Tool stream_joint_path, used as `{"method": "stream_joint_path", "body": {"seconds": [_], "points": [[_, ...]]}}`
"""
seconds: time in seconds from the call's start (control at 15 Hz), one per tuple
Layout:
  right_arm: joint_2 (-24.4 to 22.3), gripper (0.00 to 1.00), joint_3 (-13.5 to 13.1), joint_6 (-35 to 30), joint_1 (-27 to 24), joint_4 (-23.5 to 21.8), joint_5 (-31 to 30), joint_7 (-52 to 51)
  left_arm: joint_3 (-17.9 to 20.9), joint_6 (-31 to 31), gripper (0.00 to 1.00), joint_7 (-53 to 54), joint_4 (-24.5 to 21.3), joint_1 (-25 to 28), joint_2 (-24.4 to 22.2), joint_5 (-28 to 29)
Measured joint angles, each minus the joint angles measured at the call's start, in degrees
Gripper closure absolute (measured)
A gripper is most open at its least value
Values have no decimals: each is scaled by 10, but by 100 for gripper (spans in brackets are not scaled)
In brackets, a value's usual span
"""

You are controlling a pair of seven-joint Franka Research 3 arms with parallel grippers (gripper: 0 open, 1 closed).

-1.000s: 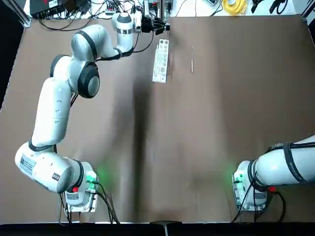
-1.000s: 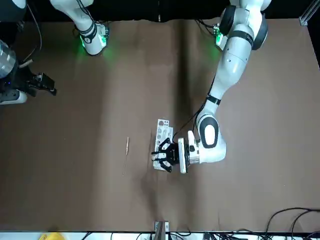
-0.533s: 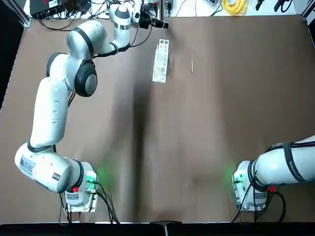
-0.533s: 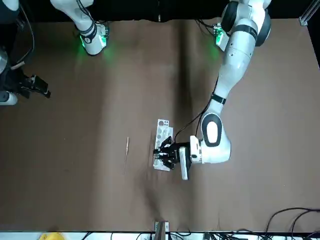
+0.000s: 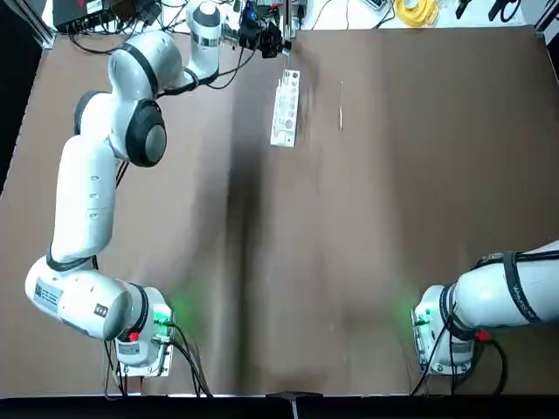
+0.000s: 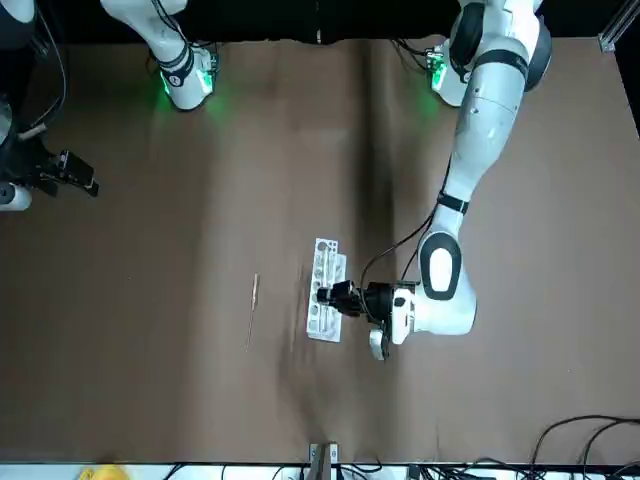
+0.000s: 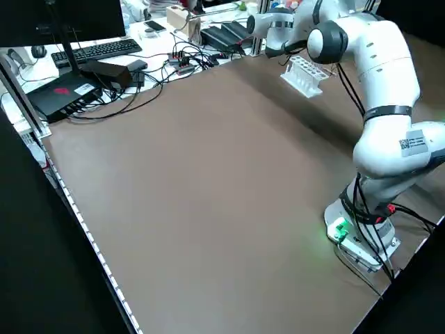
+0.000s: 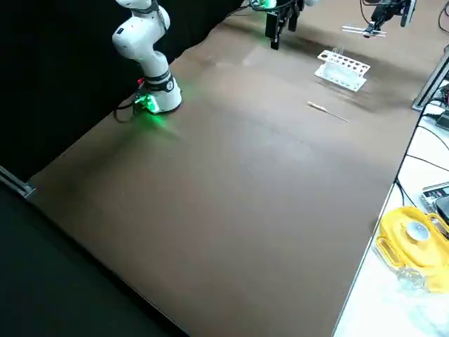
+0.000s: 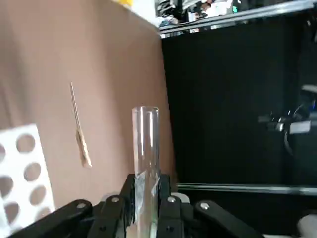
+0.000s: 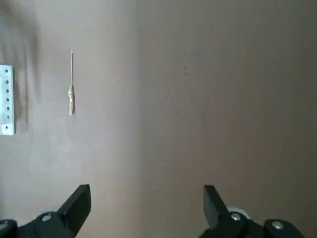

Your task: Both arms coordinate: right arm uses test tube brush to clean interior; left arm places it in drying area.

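My left gripper hovers near the table's far edge, just beyond the far end of the white rack. It is shut on a clear glass test tube, which sticks out past the fingertips. In the front view this gripper hangs over the rack. The test tube brush, a thin tan stick, lies flat on the table to the right of the rack, untouched; it also shows as the brush. My right gripper is open and empty, held high at the right side, far from the brush.
Cables, a keyboard and electronics crowd the bench beyond the table's far edge. A yellow object lies off the table's far right corner. Both arm bases stand at the near edge.
The left arm has turned its wrist, and its gripper with the tube has shifted a little to the left. The right gripper drifted slightly outward.
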Motion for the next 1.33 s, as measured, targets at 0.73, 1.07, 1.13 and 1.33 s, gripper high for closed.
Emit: {"method": "stream_joint_path", "body": {"seconds": [0.73,1.07,1.13,1.33], "points": [[0,0,4,14,3,0,1,0,-1,-118,77,-584,-7,28,-9,-1],[0,0,4,15,3,0,1,0,-1,-151,77,-763,-18,35,9,-67],[0,0,5,15,3,0,1,0,-1,-154,77,-779,-19,36,16,-78],[0,0,5,15,4,0,1,0,-1,-156,77,-798,-20,38,44,-113]]}}
